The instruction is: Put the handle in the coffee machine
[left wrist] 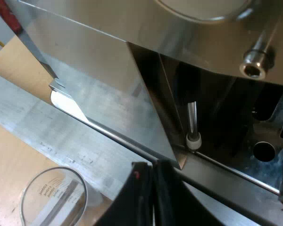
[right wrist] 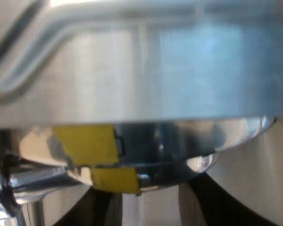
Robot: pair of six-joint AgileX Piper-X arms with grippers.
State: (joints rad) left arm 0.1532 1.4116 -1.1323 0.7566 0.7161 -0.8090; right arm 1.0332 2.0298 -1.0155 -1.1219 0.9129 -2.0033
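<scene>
Two black fingers of the right gripper (right wrist: 150, 188) stand wide apart, a pale gap between them, nothing clamped. Tips just short of the metal holder (right wrist: 179, 146): rounded chrome bowl, yellow tape (right wrist: 87, 143) on it, tight under the espresso machine (right wrist: 141, 70) steel edge; little room. Left gripper (left wrist: 152, 167) pinched narrow by the machine's corner edge, measuring glass (left wrist: 54, 197) near, steam wand (left wrist: 192, 122) apart.

Your left wrist camera sits close to the espresso machine (left wrist: 99, 70), facing its steel panel and front recess. Your right one, closer still, faces its rounded metal underside. Both share that machine.
</scene>
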